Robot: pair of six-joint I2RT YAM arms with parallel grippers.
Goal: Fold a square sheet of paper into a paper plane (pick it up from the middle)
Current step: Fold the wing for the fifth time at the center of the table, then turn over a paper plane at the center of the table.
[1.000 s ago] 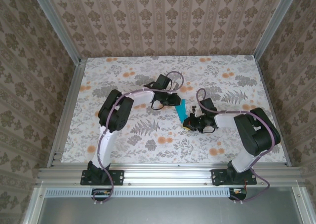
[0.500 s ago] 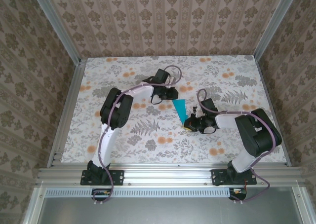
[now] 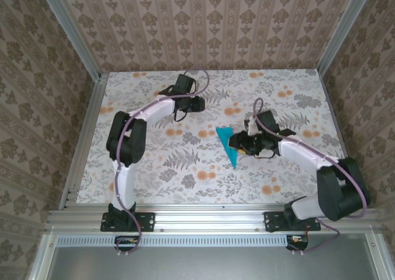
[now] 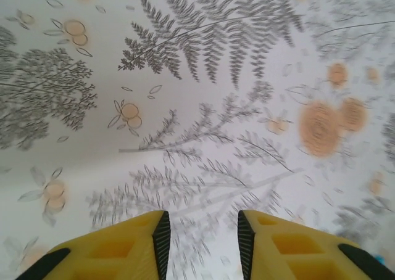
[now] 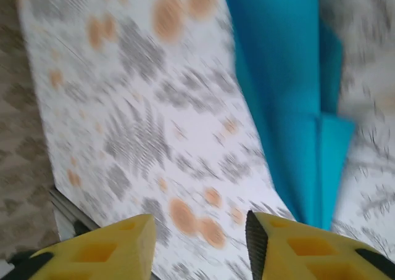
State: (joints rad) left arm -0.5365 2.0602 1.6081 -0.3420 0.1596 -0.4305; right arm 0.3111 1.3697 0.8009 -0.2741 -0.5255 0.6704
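The square sheet of paper is folded into a narrow, pointed cyan-blue paper plane (image 3: 228, 145). It lies flat on the floral table, wide end far, tip near. My right gripper (image 3: 239, 145) hovers just to the right of it, open, with nothing between its yellow fingers. In the right wrist view the plane (image 5: 290, 101) sits up and to the right of the right gripper (image 5: 200, 226), outside the jaws. My left gripper (image 3: 199, 104) is farther back and to the left, apart from the plane. In the left wrist view the left gripper (image 4: 200, 221) stands open over bare tablecloth.
The floral tablecloth (image 3: 185, 163) covers the table. Aluminium rails (image 3: 80, 144) run along the left, right and near edges, and wallpapered walls enclose the back and sides. The right wrist view is motion-blurred.
My right gripper opened and let go of the plane, which now lies flat on the table. My left gripper also opened and drew back to the far left, away from the paper.
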